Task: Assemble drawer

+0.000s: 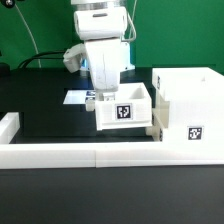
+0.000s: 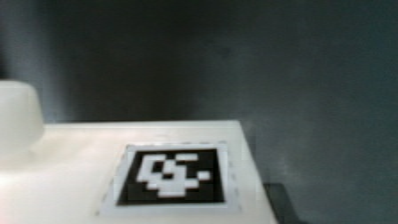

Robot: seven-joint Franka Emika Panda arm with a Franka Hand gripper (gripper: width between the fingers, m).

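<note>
A white robot arm [image 1: 100, 45] reaches down over a black table [image 1: 45, 110], its gripper [image 1: 105, 92] low against the left wall of a small white open-top tray [image 1: 125, 110]. The fingers sit at or just behind that wall, partly hidden by the arm's own body, so it is not possible to tell whether they are spread, pressed together, or pinching the wall. The tray stands near the middle of the table, toward the front edge, and carries one black-and-white square tag [image 1: 124, 111] on the side facing the camera. Just beside the tray, toward the exterior view's right, stands the tall white case [image 1: 190, 100], close to the table's right edge; it shows one tag [image 1: 195, 132] low on its front face. The tray's near corner looks to touch or nearly touch the case. One tray and one case are visible. Behind the arm, a flat white marker board [image 1: 75, 97] lies on the table. A low white wall [image 1: 90, 155] runs along the front edge, with a short piece [image 1: 8, 125] at the left edge. In the blurred wrist view, one tag [image 2: 175, 176] lies on a white surface [image 2: 71, 160] against a dark background.
</note>
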